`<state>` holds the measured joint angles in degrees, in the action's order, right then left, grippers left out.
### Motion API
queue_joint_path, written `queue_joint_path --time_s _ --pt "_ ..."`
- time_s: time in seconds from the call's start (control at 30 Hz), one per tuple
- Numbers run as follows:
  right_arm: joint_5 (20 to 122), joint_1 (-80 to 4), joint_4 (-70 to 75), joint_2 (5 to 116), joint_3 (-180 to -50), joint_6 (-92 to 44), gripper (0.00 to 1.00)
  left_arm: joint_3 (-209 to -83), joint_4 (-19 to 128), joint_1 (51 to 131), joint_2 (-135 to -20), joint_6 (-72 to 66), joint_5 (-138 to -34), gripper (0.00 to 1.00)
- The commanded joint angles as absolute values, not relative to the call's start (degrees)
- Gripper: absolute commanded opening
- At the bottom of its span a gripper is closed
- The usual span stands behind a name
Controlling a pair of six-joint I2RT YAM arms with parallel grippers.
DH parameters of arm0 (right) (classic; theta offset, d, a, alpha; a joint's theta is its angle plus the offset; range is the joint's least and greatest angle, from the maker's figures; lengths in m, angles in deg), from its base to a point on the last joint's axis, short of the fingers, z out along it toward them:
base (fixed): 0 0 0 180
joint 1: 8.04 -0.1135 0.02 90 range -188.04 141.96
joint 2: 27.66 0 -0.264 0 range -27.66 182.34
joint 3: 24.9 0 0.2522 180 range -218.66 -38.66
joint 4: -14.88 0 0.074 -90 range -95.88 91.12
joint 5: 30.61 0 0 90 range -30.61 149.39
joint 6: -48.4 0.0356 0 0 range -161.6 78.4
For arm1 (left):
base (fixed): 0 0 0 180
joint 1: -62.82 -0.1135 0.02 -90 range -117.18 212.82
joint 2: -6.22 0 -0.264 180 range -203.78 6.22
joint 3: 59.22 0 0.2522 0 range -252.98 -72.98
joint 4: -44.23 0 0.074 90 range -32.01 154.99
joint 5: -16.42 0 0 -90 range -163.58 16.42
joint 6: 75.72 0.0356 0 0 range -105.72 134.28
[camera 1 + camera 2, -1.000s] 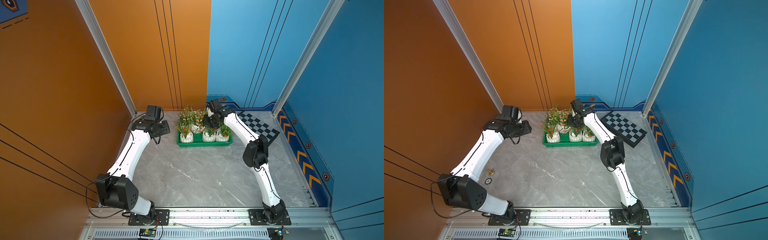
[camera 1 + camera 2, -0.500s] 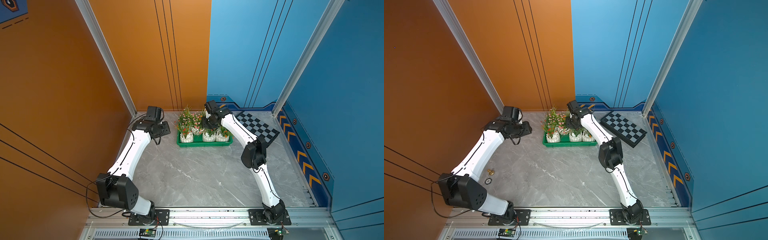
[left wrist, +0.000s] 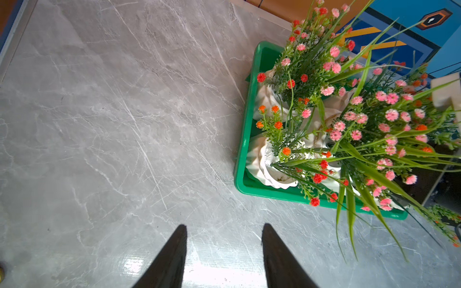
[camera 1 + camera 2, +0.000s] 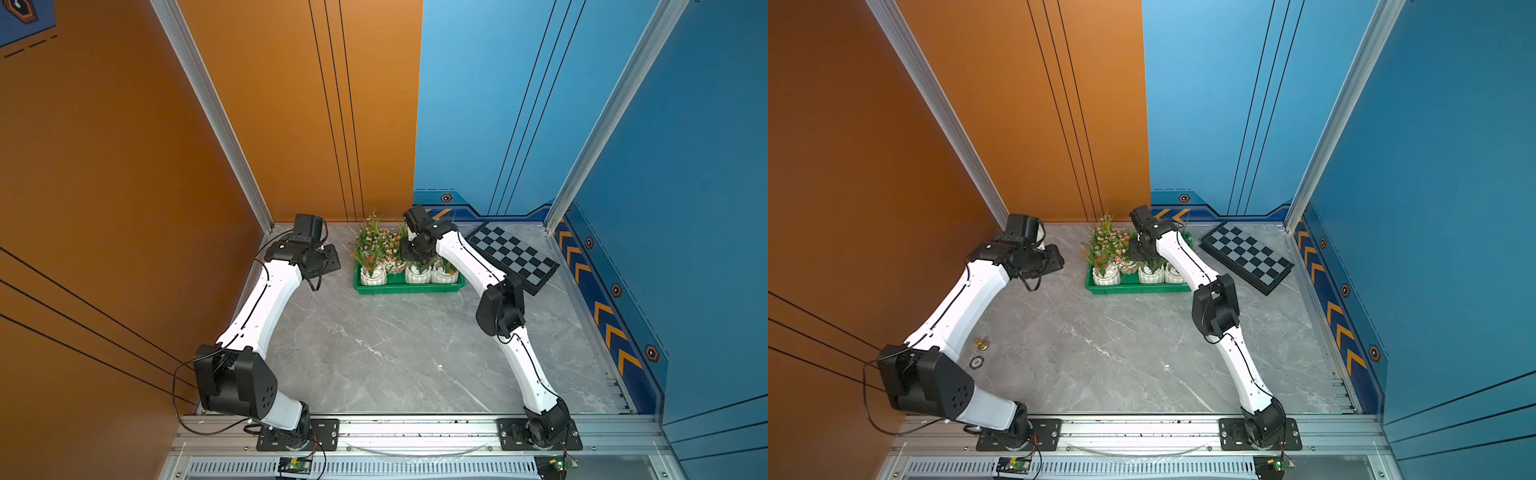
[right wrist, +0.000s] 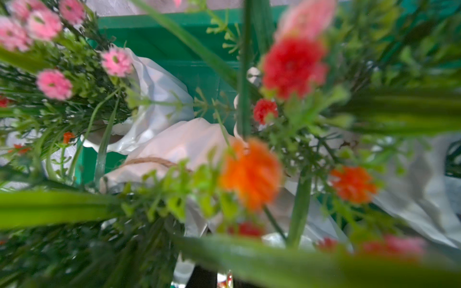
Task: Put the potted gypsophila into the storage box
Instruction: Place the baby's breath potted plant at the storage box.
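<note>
The right claw [image 4: 410,255] is reaching down among the potted flowers [image 4: 376,249] crowding the green tray [image 4: 407,289], and it is shut tight; I cannot tell whether it is pinching a sprig. The left claw [image 3: 224,225] is hovering open and empty just beside the tray, probably giving the other arm room. No readable writing is showing.
</note>
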<state>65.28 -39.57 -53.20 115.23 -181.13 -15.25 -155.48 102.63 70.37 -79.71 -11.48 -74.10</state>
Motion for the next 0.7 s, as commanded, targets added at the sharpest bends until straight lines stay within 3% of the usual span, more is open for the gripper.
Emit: queue_joint_path --time_s 0.0,0.67 --pt "63.73 -39.64 -52.63 115.34 -183.61 -15.10 0.05 -154.19 102.63 69.85 -80.22 -10.68 -75.41 0.50" --pt "63.55 -39.68 -47.75 117.40 -183.57 -12.47 0.08 -153.48 102.55 68.89 -80.70 -10.50 -77.06 0.51"
